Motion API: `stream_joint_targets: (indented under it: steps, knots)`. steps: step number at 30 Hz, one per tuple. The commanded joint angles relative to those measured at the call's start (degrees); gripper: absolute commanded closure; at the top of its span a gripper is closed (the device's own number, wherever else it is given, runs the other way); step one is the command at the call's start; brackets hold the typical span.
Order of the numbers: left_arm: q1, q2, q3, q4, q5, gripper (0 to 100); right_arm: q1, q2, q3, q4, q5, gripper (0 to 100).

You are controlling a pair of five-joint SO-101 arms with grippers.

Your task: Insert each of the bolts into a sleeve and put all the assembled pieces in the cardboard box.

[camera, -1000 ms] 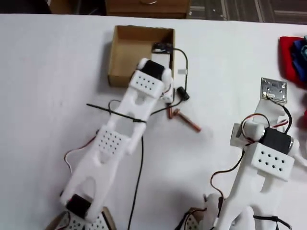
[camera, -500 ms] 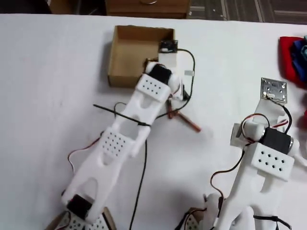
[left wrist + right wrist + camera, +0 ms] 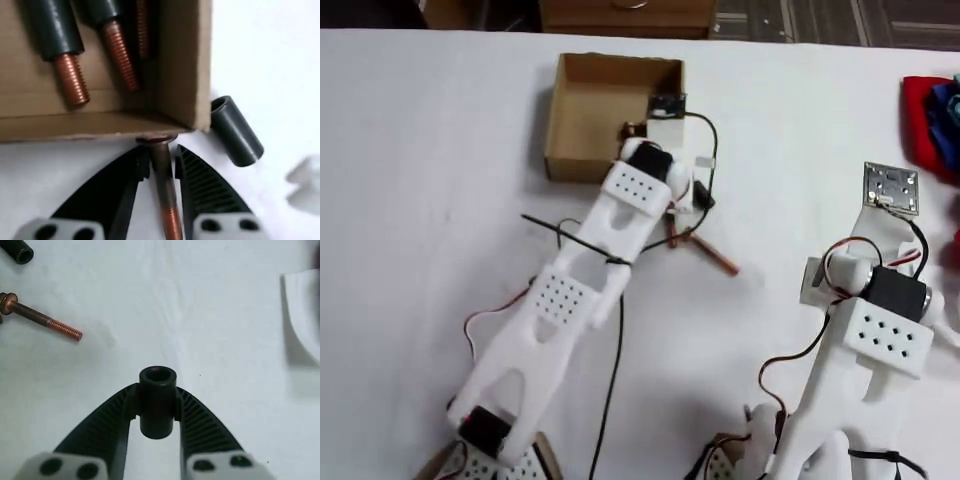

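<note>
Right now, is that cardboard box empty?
No: the left wrist view shows at least two copper bolts pushed into dark sleeves, lying inside the cardboard box.

You're at a makeshift robotics bench, a small lab or hobby workshop by the look of it: the white-covered counter (image 3: 420, 150) carries the left arm (image 3: 570, 290) and right arm (image 3: 880, 335), both white printed shells trailing loose servo wires (image 3: 472, 322), with a wooden cabinet (image 3: 620, 15) and grey floor (image 3: 840, 20) behind
</note>
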Motion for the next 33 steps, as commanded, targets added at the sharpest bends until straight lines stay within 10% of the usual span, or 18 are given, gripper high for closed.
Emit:
stream_joint_targets:
  steps: [1,11,20,33]
  knots:
    - [-0.79,-0.97,-2.24,6.07,-4.4,98,0.57,-2.07,-0.44,-0.92,0.26,97.7]
    - [-6.24,-11.34,-4.7,16.44,-17.67,97,0.22,-1.89,-0.44,-2.24,0.26,97.7]
    - [-8.79,-48.0,31.25,16.0,-17.58,97,-0.66,-1.71,-0.26,-6.55,0.18,97.7]
    - [-16.62,-94.42,74.15,5.71,-17.85,97,-28.7,-1.71,16.79,-36.88,-5.98,97.7]
